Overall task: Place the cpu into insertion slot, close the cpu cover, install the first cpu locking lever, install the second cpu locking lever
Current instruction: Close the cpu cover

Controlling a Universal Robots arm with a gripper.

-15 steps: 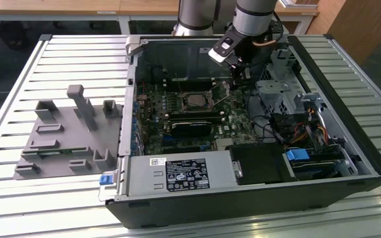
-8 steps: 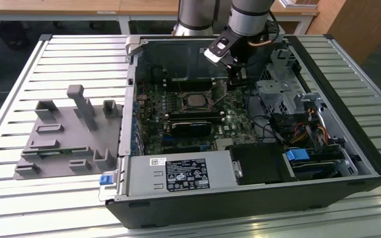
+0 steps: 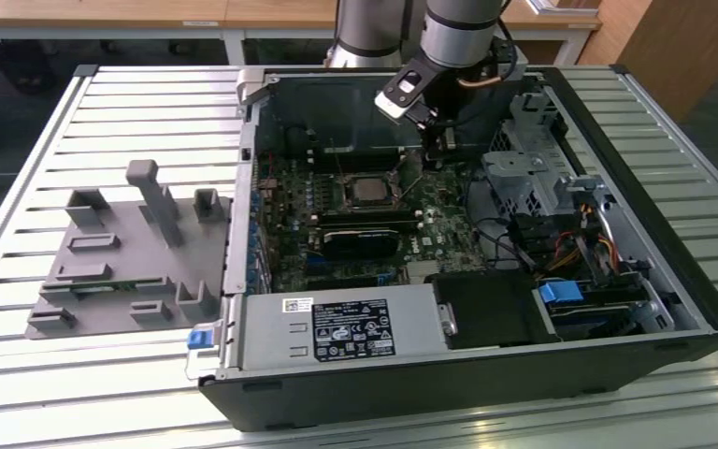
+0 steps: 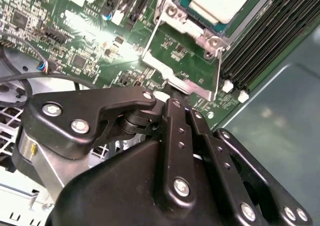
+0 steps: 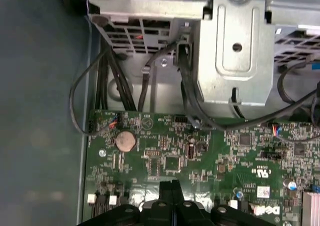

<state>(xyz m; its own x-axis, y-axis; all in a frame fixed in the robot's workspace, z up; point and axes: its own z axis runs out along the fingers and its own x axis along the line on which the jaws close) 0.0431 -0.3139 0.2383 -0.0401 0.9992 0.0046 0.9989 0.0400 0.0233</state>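
We see a pale slatted metal bench (image 3: 109, 112) carrying a black open-sided computer case (image 3: 658, 201) that lies on its side, and on the slats to the exterior view's left of it stands a grey moulded plastic fixture (image 3: 109, 267) with upright posts. Inside the case, at its near edge, sits a silver box-shaped power supply (image 3: 334, 327) with a dark label, and behind that lies the green circuit board (image 3: 440, 201), which we also see in both wrist views (image 4: 90, 31) (image 5: 200, 151). In the first wrist view a silver sheet-metal drive cage (image 5: 235, 51) stands beyond the board's edge, with black cables (image 5: 80, 101) looping down to it. The arm reaches down into the case, and its black tool (image 3: 437, 154) hangs over the board just to the exterior view's right of the socket. In the second wrist view the tool (image 4: 172, 102) has its fingers drawn together, tips right at the free edge of the thin silver metal cpu cover (image 4: 180, 82), which stands raised off the socket; we cannot tell whether that edge is pinched between them. The small square silver-rimmed insertion slot (image 3: 337, 193) holds the flat silver-grey cpu (image 3: 366, 192) (image 4: 220, 1), seated and uncovered. A round silver coin battery (image 5: 125, 141) sits on the board.
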